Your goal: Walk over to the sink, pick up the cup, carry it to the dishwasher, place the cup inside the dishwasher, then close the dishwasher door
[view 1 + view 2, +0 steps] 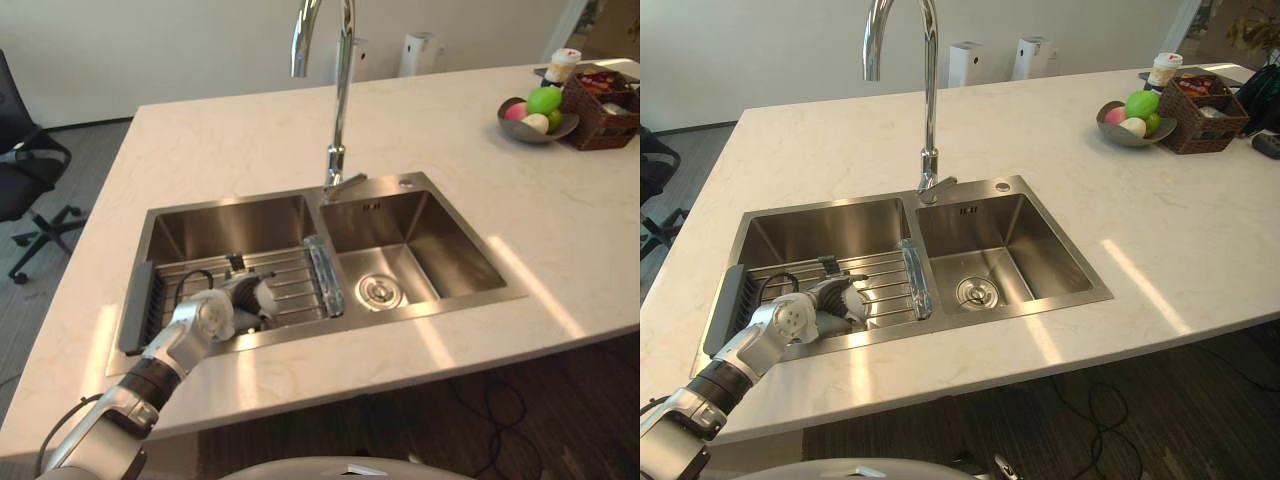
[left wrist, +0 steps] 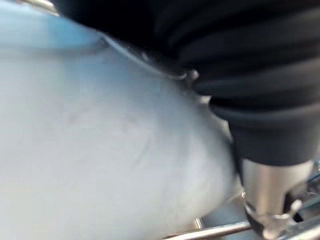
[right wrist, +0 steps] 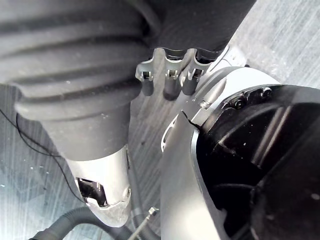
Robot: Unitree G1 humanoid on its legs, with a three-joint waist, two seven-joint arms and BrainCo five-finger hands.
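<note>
Steel wire rack [image 1: 290, 282] spans the left basin of the sink [image 1: 400, 225], and my left hand [image 1: 243, 298] lies on it with the pale cup [image 2: 100, 150] pressed right against its palm side (whether I grip it yet, I cannot tell). My right hand [image 3: 106, 187] hangs idle, well apart, so I judge this lift belongs to the left.

The sink [image 1: 440, 255] is showing brushed satin steel, its rack [image 1: 290, 280] thin metal wire. The tap [image 1: 342, 100] is gleaming as mirror-polished chrome. The counter [image 1: 250, 130] is looking like smooth, pale, veined stone. The basket [image 1: 600, 130] is showing dark woven wicker; the cup [image 2: 100, 150] is looking smooth and matt.
</note>
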